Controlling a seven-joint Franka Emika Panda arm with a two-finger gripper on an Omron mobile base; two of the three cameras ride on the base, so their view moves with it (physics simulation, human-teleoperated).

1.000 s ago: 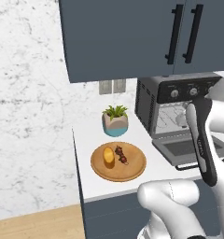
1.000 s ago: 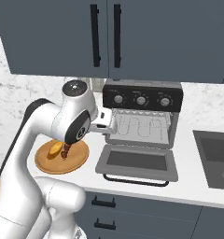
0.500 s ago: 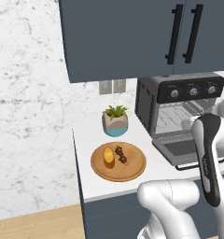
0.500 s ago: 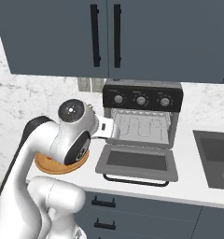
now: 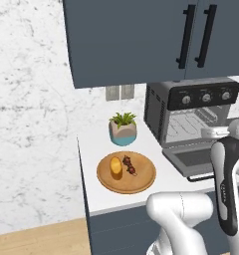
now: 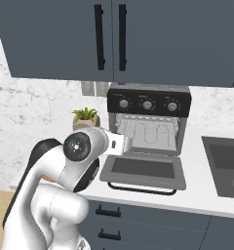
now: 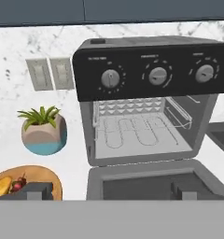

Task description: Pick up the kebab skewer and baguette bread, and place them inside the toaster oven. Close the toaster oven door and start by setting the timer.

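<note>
The kebab skewer [image 5: 129, 165] and the golden baguette bread [image 5: 115, 167] lie side by side on a round wooden plate [image 5: 141, 182] left of the toaster oven [image 5: 196, 102]. The toaster oven door [image 5: 191, 158] hangs folded down, and the wire rack [image 7: 137, 128] inside is bare. My gripper [image 7: 109, 192] hovers in front of the oven above the counter, facing its cavity, open with nothing between its fingertips [image 7: 37, 190]. In the hand view the plate [image 7: 46, 175] sits at the lower left with the bread [image 7: 2, 186] and skewer [image 7: 18, 183] on it.
A potted plant [image 5: 123, 128] stands behind the plate near the wall outlets [image 5: 119, 92]. Blue-grey cabinets [image 5: 141, 40] hang above the oven. A sink [image 6: 226, 163] lies to the oven's right. The counter ends just left of the plate.
The arm has sunk and folded lower in front of the oven, its hand dropping toward the open door. The food, plate and oven have not moved.
</note>
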